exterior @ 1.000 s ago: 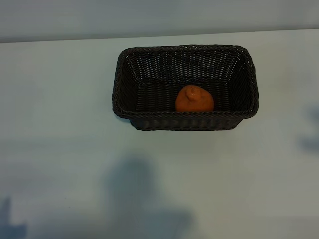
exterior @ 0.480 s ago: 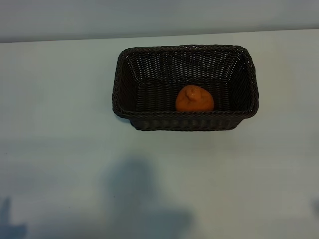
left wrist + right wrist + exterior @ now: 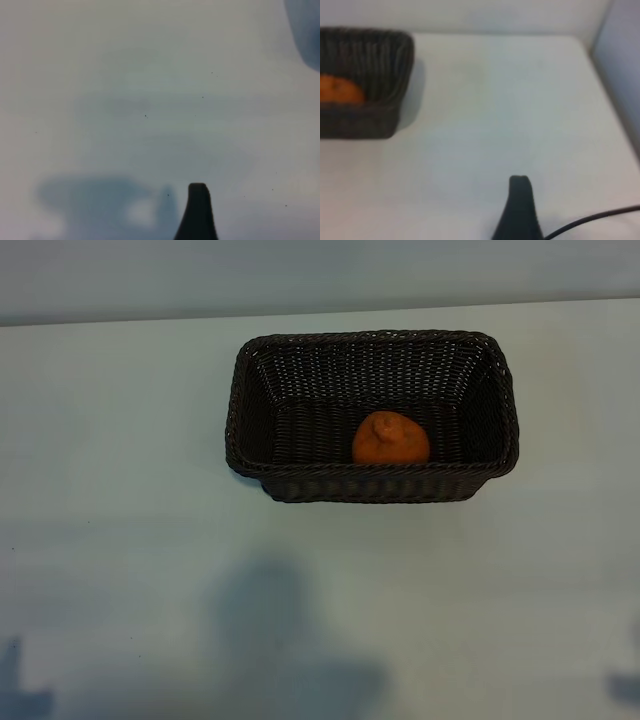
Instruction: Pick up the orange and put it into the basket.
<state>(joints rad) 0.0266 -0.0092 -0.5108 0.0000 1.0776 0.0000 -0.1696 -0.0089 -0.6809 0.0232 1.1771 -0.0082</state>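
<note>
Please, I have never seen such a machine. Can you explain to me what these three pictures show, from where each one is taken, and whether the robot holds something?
This is a robot with two arms at a pale table. The exterior view looks down on the table from above. There stands a large rectangular dark-brown woven wicker basket, and the small round bright-orange fruit lies inside it, near the front wall. The other two pictures come from cameras on the wrists. In the left wrist view you see one dark fingertip of the left gripper over bare table. In the right wrist view you see a fingertip of the right gripper, with the basket and orange farther off. Neither gripper holds anything.
</note>
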